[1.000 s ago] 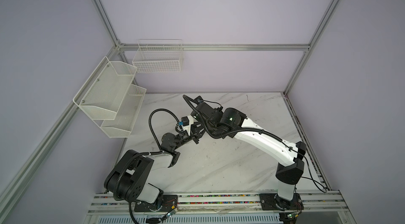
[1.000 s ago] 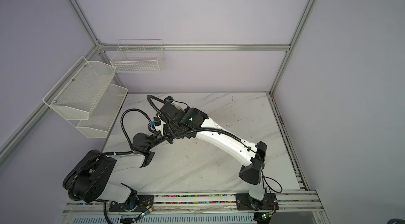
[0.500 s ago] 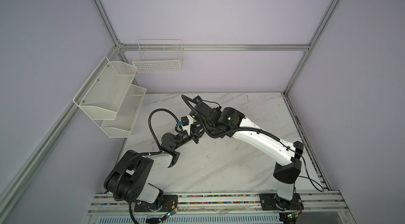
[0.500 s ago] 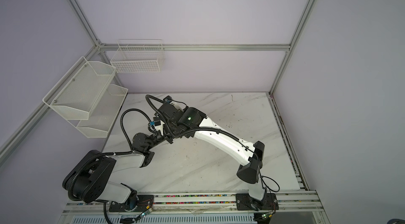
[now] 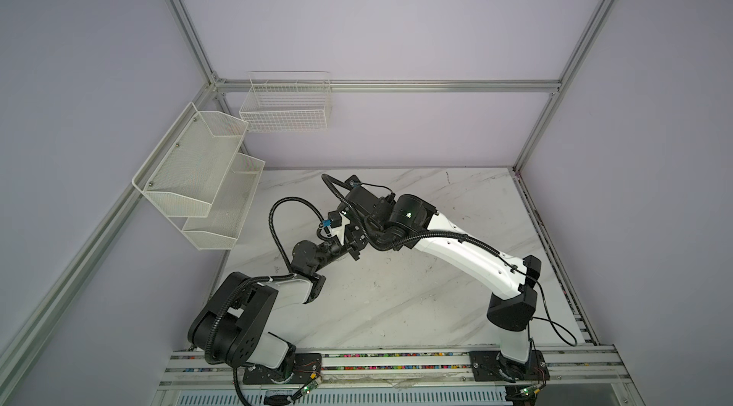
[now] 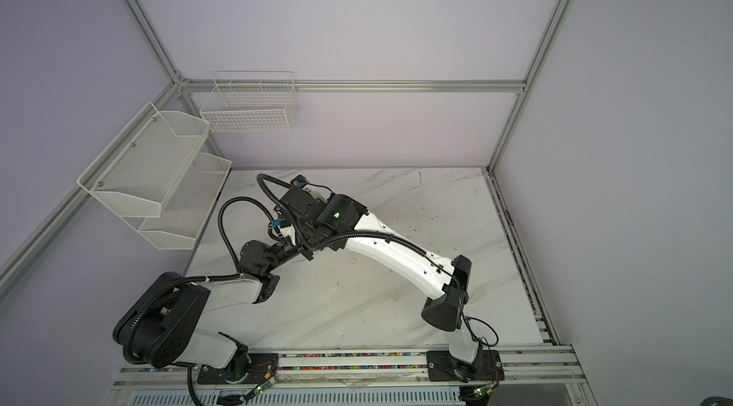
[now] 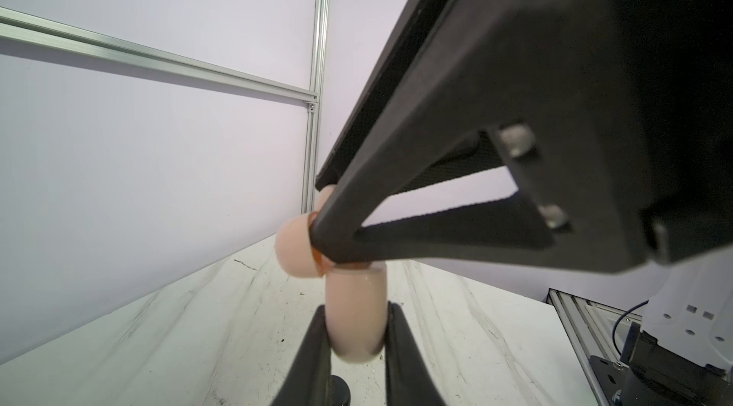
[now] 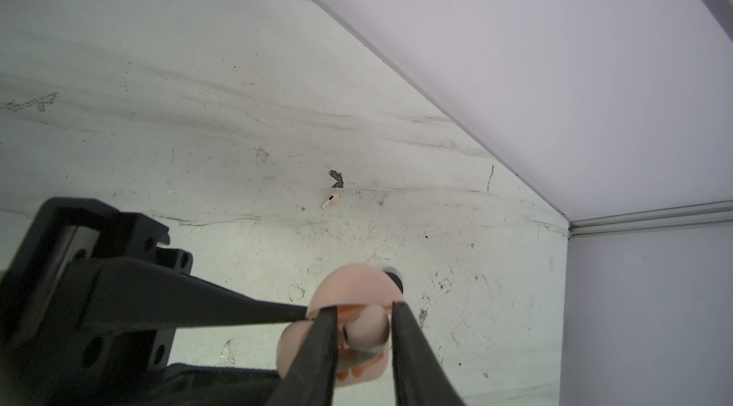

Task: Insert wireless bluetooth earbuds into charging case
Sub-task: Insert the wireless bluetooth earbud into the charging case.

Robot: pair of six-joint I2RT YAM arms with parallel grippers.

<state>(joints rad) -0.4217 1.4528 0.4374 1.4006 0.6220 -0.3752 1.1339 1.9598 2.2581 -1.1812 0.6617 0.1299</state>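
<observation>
Here the left end effector [image 7: 355, 316] is clamped on the open pink case [image 8: 353, 285], held above the counter's [image 5: 396, 305] left half. The right end effector [image 8: 365, 309] straddles one earbud [image 8: 369, 330] at its opening; whether it grips I cannot tell. A second earbud [image 8: 330, 200] lies beyond on the counter.
</observation>
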